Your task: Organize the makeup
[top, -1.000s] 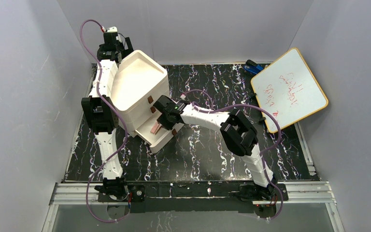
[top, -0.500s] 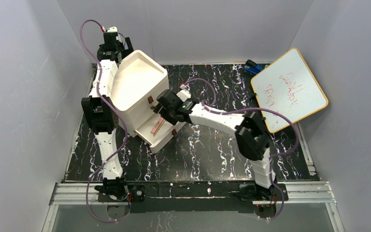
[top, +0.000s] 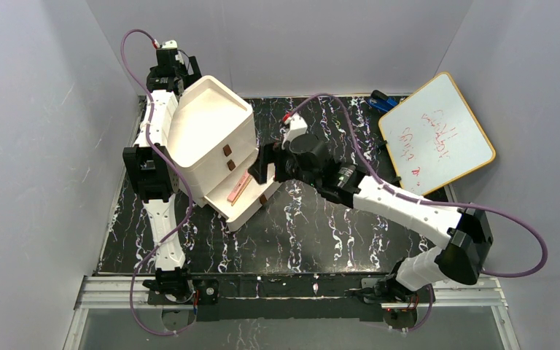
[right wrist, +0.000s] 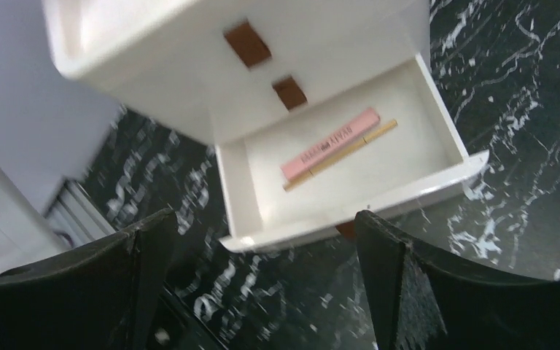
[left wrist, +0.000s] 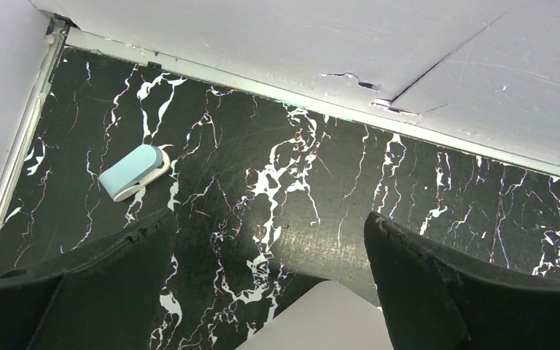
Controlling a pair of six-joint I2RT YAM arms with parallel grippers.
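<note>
1. Near the right side of the table (top: 313, 240), the right arm (top: 408, 208) stretches leftward. The right pincer (right wrist: 264, 214) hangs above the open bottom drawer (right wrist: 357, 203), spread wide and empty.
2. The main risk, as I judge it, is the drawer's front lip. It juts toward the pincer, so a careless drop or sideways swing could hook it and drag or tip the white three-drawer box (right wrist: 321, 36), which looks light.
3. An off-centre push to close the drawer could skew and jam it. It could also shove the whole box across the table instead of shutting it.
4. A hard close could also send the loose contents sliding inside the drawer.
5. On the drawer floor lies a pink stick (right wrist: 330, 144), slim and pale, with dark lettering along its side. It rests flat and diagonally near the middle.
6. A thin tan pencil (right wrist: 346, 152) lies parallel just beside it, on the side toward the drawer front, seemingly touching it along part of its length.
7. The two drawers above are shut, each with a brown tab (right wrist: 248, 44), so their contents are hidden. No other cosmetics show.
8. Farthest back on the left, the left pincer (left wrist: 270, 215) is also spread wide and empty over bare table. A small pale-blue and white object (left wrist: 133, 171) lies well apart from it, toward the corner.
</note>
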